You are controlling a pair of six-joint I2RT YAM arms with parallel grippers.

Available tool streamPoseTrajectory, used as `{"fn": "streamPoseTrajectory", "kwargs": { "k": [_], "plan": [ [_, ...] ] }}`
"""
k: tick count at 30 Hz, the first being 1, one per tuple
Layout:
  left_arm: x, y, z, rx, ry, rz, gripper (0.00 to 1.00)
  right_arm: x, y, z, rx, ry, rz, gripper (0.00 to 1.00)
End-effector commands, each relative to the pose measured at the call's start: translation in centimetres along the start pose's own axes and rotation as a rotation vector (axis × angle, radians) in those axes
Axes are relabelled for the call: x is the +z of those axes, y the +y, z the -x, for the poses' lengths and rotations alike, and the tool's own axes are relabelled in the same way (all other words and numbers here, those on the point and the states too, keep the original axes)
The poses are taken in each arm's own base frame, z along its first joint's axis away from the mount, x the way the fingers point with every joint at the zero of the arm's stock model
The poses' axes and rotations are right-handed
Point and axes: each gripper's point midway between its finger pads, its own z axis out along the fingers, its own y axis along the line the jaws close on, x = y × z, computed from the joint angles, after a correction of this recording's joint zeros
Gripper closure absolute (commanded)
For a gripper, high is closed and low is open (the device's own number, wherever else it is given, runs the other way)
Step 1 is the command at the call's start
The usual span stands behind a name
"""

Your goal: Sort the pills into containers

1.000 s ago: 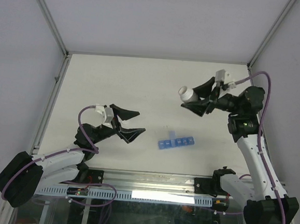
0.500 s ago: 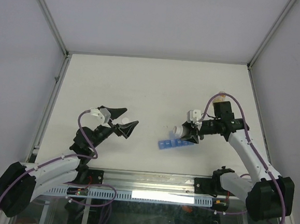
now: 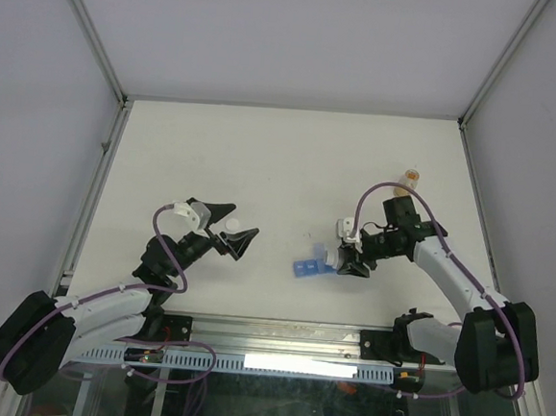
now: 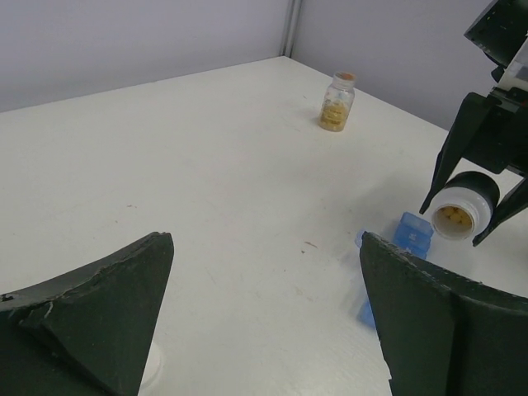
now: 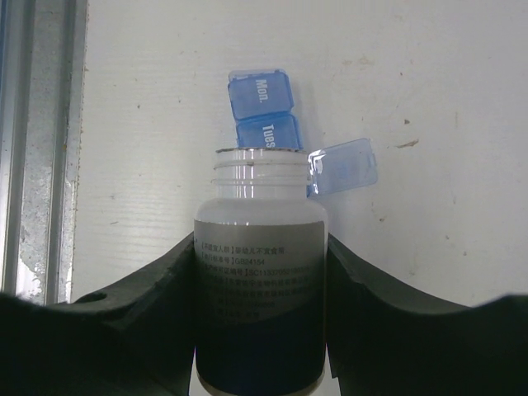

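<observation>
Counter: pale, carrying everything listed below.

Left tool: toward the near-left corner, jaws spread wide with nothing between them.

Right tool: clamped on the white bottle. A second ago it held the bottle high toward the far-right corner. The bottle now lies tipped over the strip, close to the near edge.

Containers: one blue strip, its long axis running along the near edge. Only your right wrist view reads the lids: "Mon." at the left end, "Tues" next, and a further lid flipped open beside the bottle's mouth.

Amber jar: upright near the right edge.

White cap: on the counter beneath the left tool.

Pills: only your left wrist view shows them, yellowish, inside the bottle's mouth, which points left.
</observation>
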Motion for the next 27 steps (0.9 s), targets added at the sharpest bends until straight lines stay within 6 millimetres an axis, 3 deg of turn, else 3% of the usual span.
{"fn": "streamPoseTrajectory", "kwargs": {
  "k": [1, 8, 27],
  "plan": [
    [0.7, -0.9, 1.8, 0.038, -0.052, -0.047, 0.01, 0.4, -0.6, -0.6, -0.022, 0.033, 0.003, 1.0],
    [0.7, -0.9, 1.8, 0.037, -0.055, -0.048, 0.01, 0.6, -0.9, -2.0, -0.005, 0.1, -0.007, 1.0],
    [0.7, -0.8, 1.7, 0.038, -0.054, -0.047, 0.01, 1.3, -0.9, -3.0, 0.008, 0.201, 0.004, 1.0]
  ]
}}
